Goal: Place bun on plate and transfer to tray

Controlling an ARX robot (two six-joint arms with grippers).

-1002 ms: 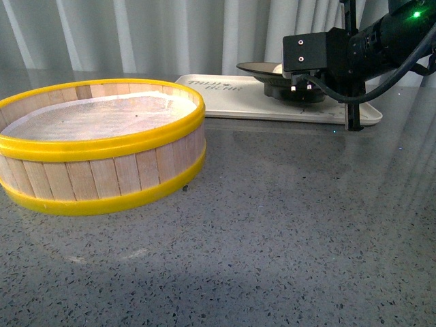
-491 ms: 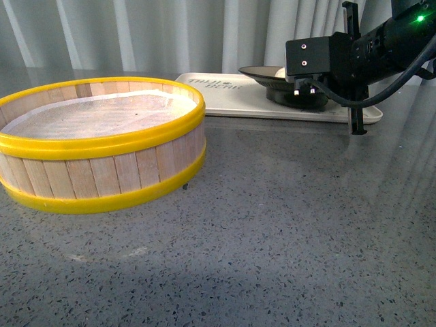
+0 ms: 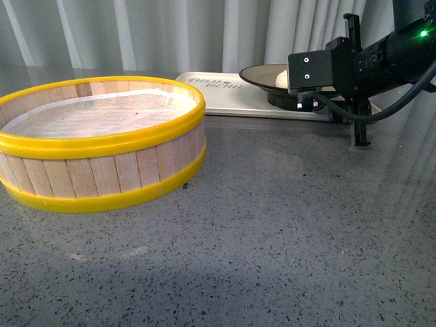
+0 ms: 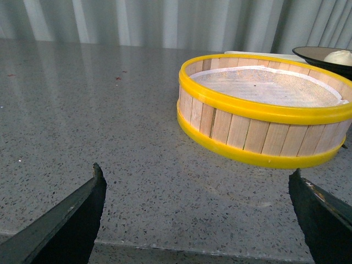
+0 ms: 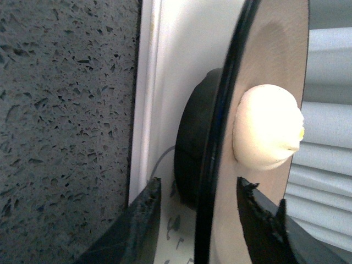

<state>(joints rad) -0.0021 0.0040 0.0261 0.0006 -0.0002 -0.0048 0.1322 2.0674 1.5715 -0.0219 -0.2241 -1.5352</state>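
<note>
Front view: the right gripper (image 3: 354,82) reaches across the far right of the table to the plate (image 3: 262,73), which sits on the tray (image 3: 231,95) with the bun (image 3: 281,79) inside it. Near left stands a yellow-rimmed steamer basket (image 3: 102,146), well apart from both.

Left wrist view: the left gripper (image 4: 198,209) hangs wide open and empty over bare table, the basket beyond it.

Right wrist view: two fingers (image 5: 140,225) straddle the black rim of the plate, one each side; there seems to be a slight gap, so I cannot tell whether they grip or have let go.

If the arm pulls away while a finger catches the rim, the plate may tip or slide off the tray, and the bun could roll out.
</note>
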